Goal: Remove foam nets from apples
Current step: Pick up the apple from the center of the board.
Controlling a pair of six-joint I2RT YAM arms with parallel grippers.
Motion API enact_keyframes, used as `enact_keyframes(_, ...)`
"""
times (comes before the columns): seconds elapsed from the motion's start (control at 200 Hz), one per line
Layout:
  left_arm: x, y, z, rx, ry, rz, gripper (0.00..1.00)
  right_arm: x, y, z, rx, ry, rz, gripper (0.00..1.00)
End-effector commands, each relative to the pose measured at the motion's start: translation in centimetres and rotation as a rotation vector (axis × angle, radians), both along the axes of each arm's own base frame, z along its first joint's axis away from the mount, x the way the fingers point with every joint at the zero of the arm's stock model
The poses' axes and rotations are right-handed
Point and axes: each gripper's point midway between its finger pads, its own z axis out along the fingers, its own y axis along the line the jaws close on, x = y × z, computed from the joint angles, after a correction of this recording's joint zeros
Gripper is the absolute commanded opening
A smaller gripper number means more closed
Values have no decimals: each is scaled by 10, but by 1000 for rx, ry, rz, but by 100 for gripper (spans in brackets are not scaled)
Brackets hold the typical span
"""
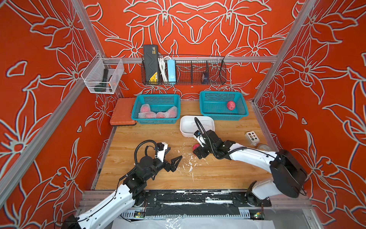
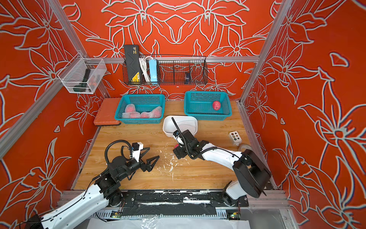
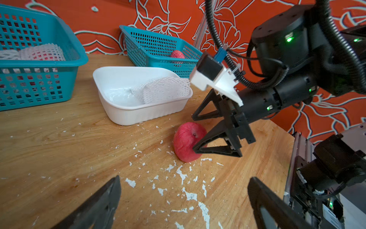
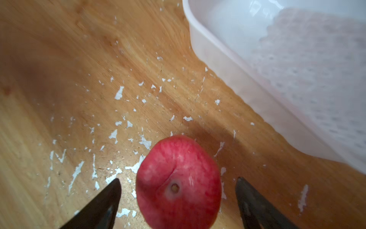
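A bare red apple (image 4: 178, 184) lies on the wooden table, between the wide-apart fingers of my open right gripper (image 4: 178, 180), with a gap on each side. In both top views this apple (image 1: 196, 147) (image 2: 175, 146) peeks out from under the right wrist. My left gripper (image 1: 175, 152) hovers open to the left of it, with nothing between its fingers (image 3: 111, 194). A loose foam net (image 1: 207, 124) lies in the white tray (image 1: 183, 126). Several apples in foam nets (image 1: 156, 113) fill the left teal basket (image 1: 136, 108). One bare apple (image 1: 231, 105) sits in the right teal basket (image 1: 204, 105).
White worn patches mark the table in front of the grippers. A small button box (image 1: 252, 137) and a tape roll (image 1: 262, 147) sit at the right edge. An orange pad (image 1: 122, 113) lies beside the left basket.
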Motion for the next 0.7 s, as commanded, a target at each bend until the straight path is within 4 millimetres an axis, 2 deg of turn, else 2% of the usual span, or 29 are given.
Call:
enact_keyframes(0.0, -2, -5, -3, -5, 13, -22, 98, -1, 3, -14, -25, 60, -7, 89)
enact_keyframes(0.075, -1, -6, -5, -6, 19, -23, 98, 1, 5, -25, -45, 71, 3, 83)
enact_keyframes(0.145, 0, -6, -8, -3, 26, -17, 97, 3, 8, -27, -44, 71, 11, 71)
enact_keyframes(0.21, 1, -6, -7, -5, 21, -15, 98, 4, 12, -22, -26, 61, 28, 55)
enact_keyframes(0.275, 1, -6, 0, -20, -2, -17, 98, 5, 17, -3, 27, 30, 33, 39)
enact_keyframes(0.33, 1, -8, 8, -36, -31, -26, 98, 8, 20, 22, 91, -27, 30, 35)
enact_keyframes(0.41, 4, -11, 26, -57, -86, -30, 98, 20, 19, 71, 189, -146, -5, 32)
enact_keyframes(0.49, 11, -16, 49, -69, -149, -37, 98, 42, 5, 115, 237, -241, -74, 31)
enact_keyframes(0.566, 21, -29, 69, -49, -187, -65, 98, 71, -18, 145, 237, -314, -172, 31)
enact_keyframes(0.681, 43, -65, 88, -10, -145, -166, 98, 128, -82, 172, 201, -375, -408, 31)
enact_keyframes(0.696, 47, -73, 82, 3, -115, -192, 98, 134, -90, 173, 195, -379, -436, 31)
